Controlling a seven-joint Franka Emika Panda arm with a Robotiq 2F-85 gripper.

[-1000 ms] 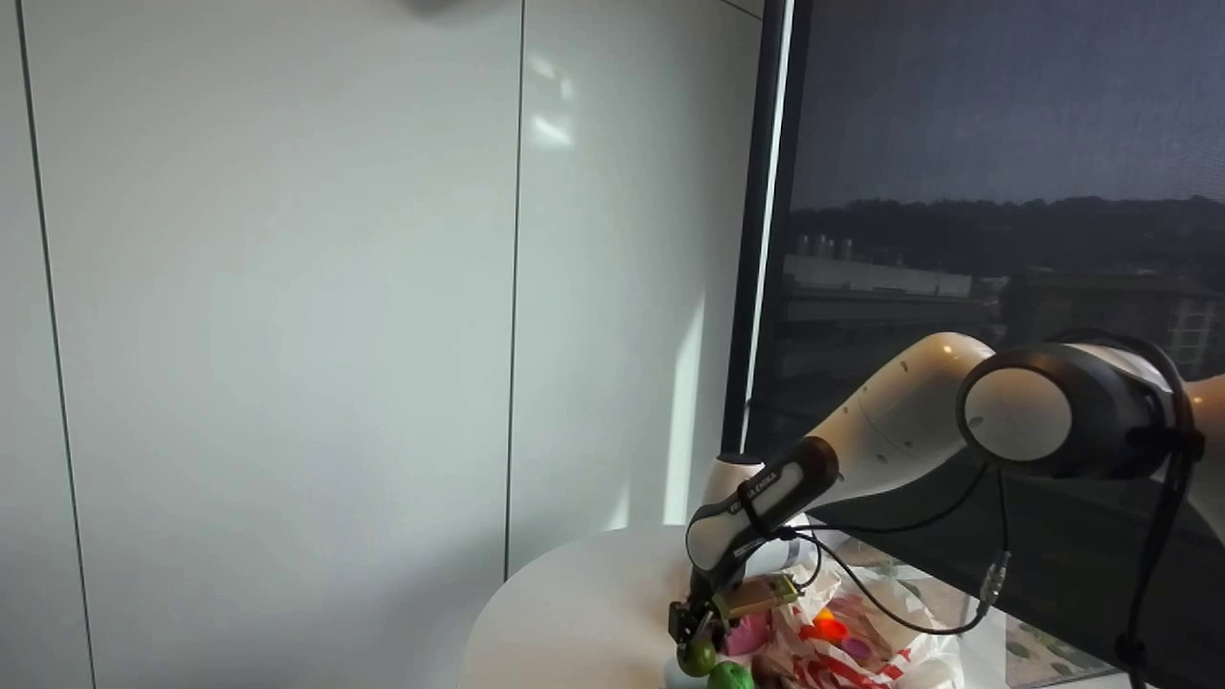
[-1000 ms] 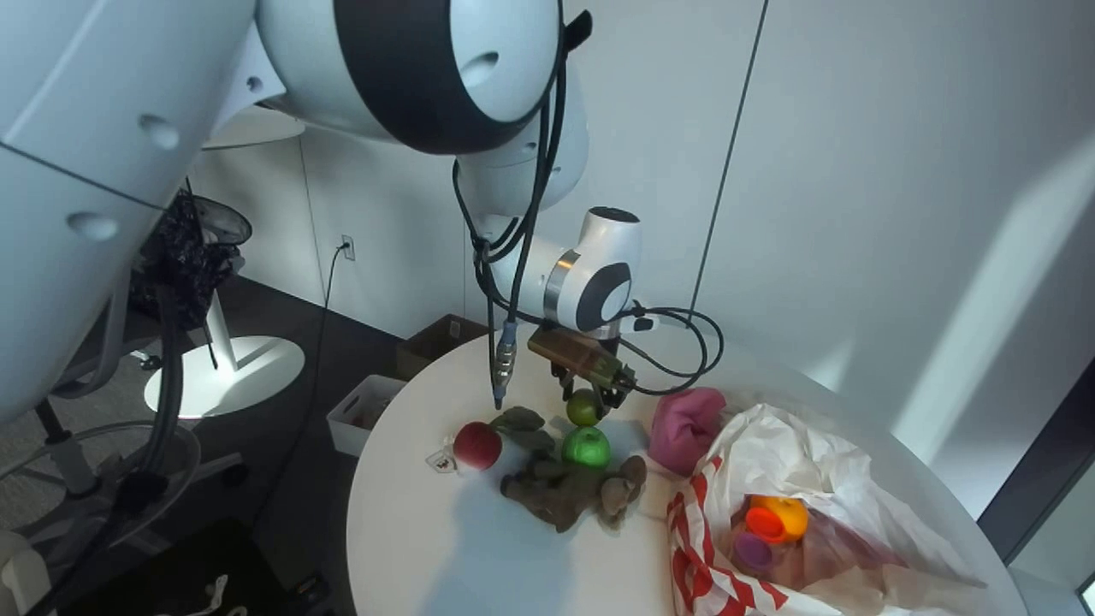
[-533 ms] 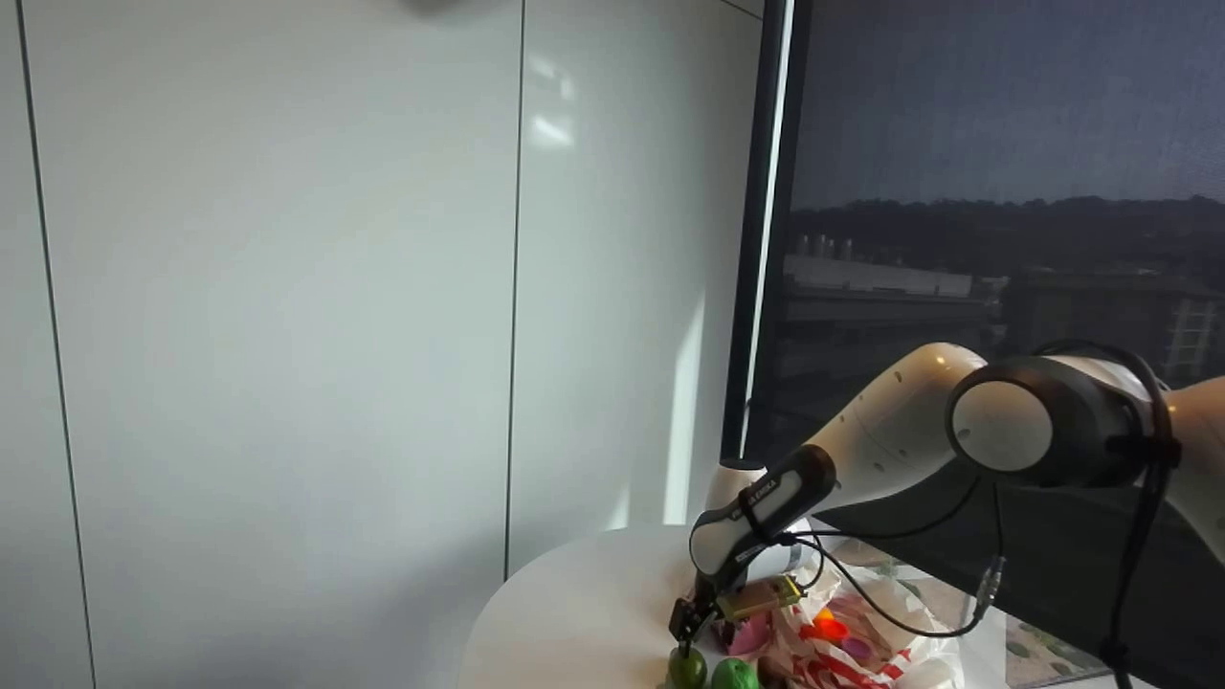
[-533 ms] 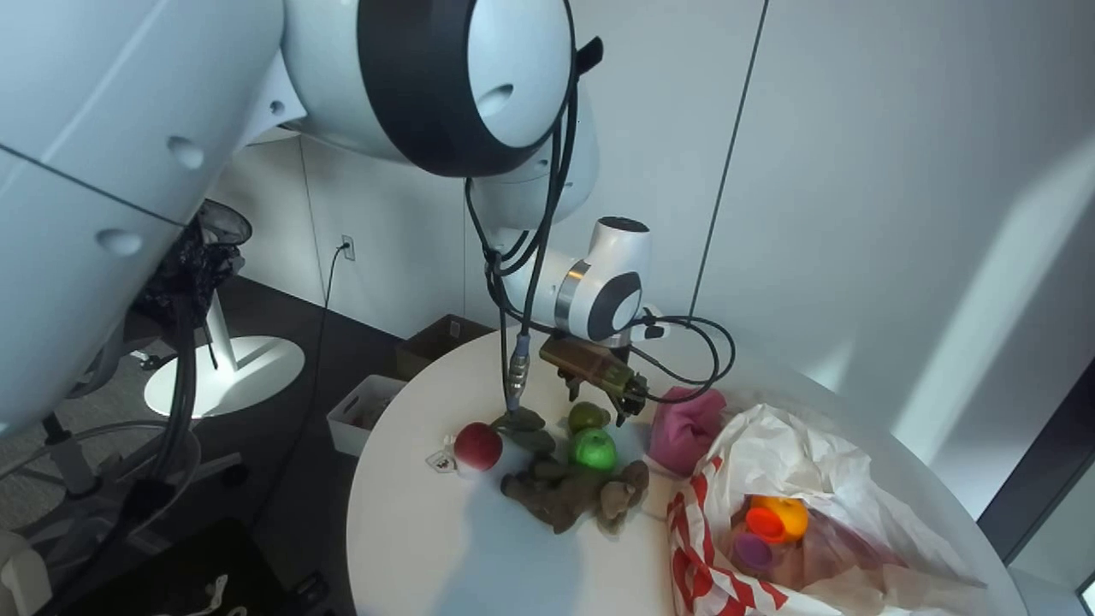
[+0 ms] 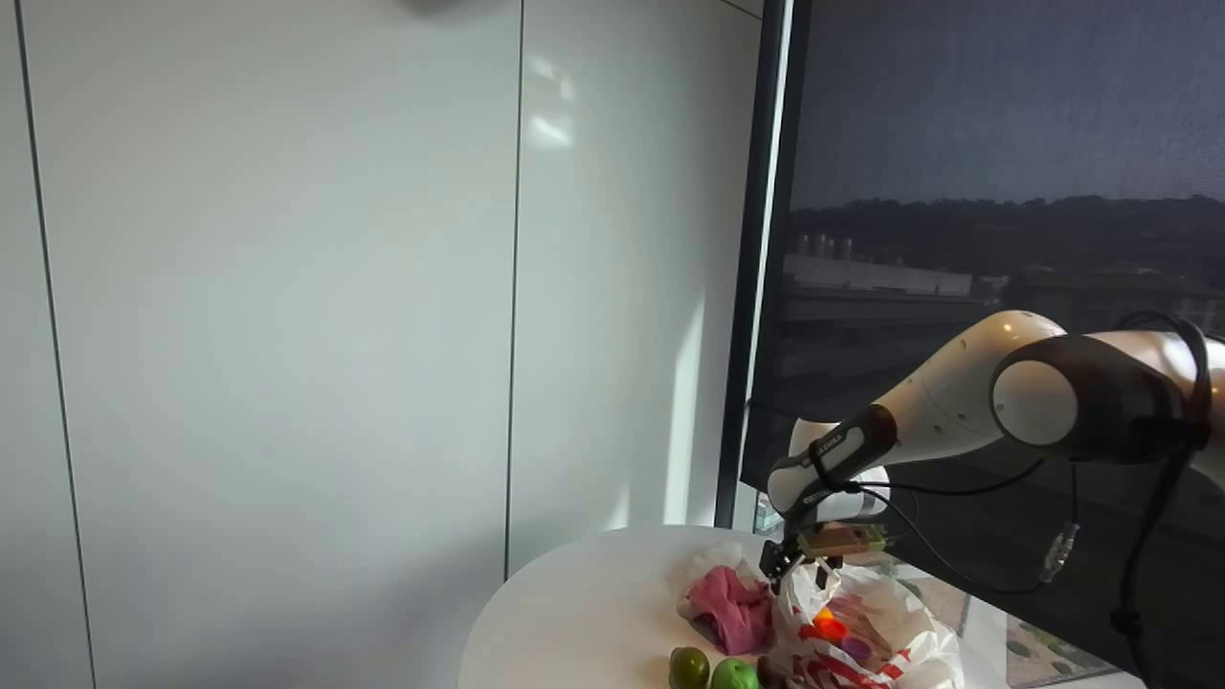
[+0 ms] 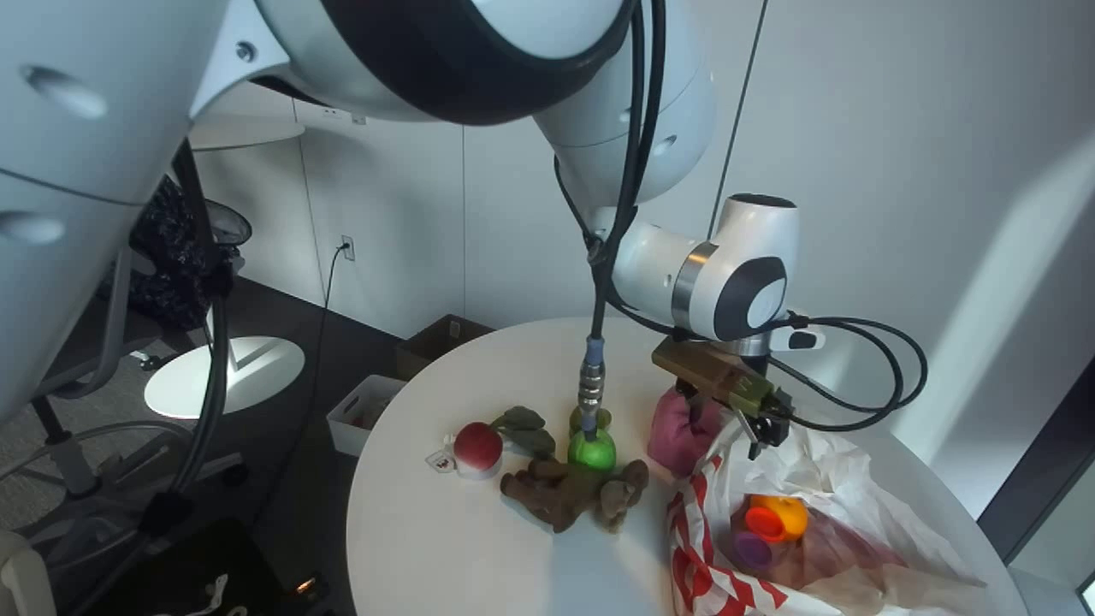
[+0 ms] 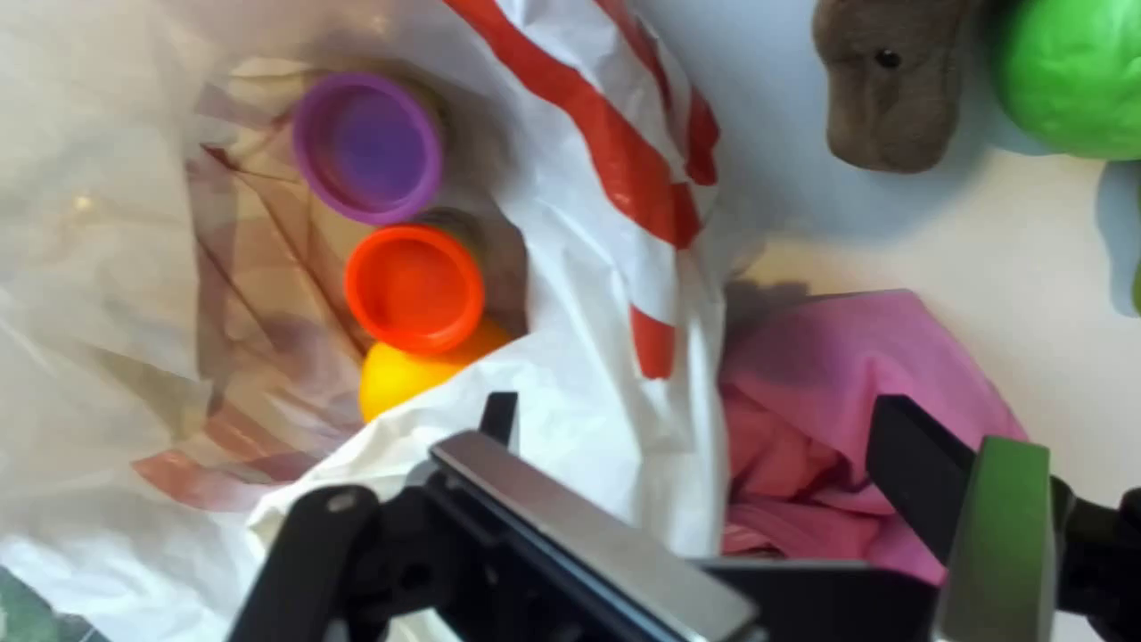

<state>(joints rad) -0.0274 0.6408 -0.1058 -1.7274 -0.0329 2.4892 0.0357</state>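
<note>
My gripper [image 7: 700, 423] is open with nothing between its fingers. It hovers over the boundary between a white bag with red stripes [image 7: 588, 401] and a crumpled pink cloth [image 7: 856, 357]; in the wrist view one finger is over the bag and one over the cloth. The gripper [image 6: 719, 423] also shows above both in an exterior view. Inside the open bag lie a purple lidded tub [image 7: 367, 147], a red-orange one [image 7: 414, 288] and a yellow-orange round thing [image 7: 397, 379], partly hidden by the bag's edge. I cannot tell whether the fingers touch the bag.
A bright green apple [image 6: 592, 452], a dark green fruit [image 5: 689, 668], a brown plush toy [image 6: 556, 494], a red apple [image 6: 477, 445] and dark leaves [image 6: 526, 429] lie on the round white table [image 6: 428, 530]. A white bin [image 6: 355, 411] stands beside it.
My gripper has let go of the dark green fruit, which stays on the table beside the green apple. The arm has moved away from it to above the pink cloth and bag.
</note>
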